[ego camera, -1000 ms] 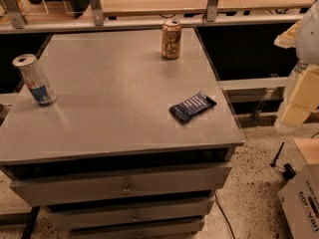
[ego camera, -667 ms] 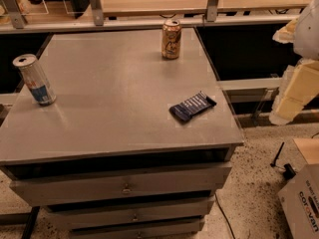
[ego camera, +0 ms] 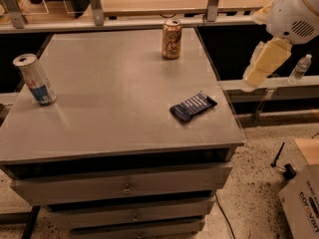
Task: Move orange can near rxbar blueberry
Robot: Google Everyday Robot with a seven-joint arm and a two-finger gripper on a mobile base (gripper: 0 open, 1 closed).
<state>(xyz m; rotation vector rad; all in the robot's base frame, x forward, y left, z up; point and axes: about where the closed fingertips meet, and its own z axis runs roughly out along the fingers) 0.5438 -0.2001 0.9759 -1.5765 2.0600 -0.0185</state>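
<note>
Though well apart from the orange can (ego camera: 172, 39), tool (ego camera: 256, 72) aloft beside the table (ego camera: 99, 118), jaws open.

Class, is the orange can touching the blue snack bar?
No, the orange can stands well apart from the rxbar blueberry, while the end effector hangs beyond the table.

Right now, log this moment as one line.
gripper: airborne, right of table | orange can: upright, far edge, untouched | rxbar blueberry: flat, front right, apart from can | move: not started
</note>
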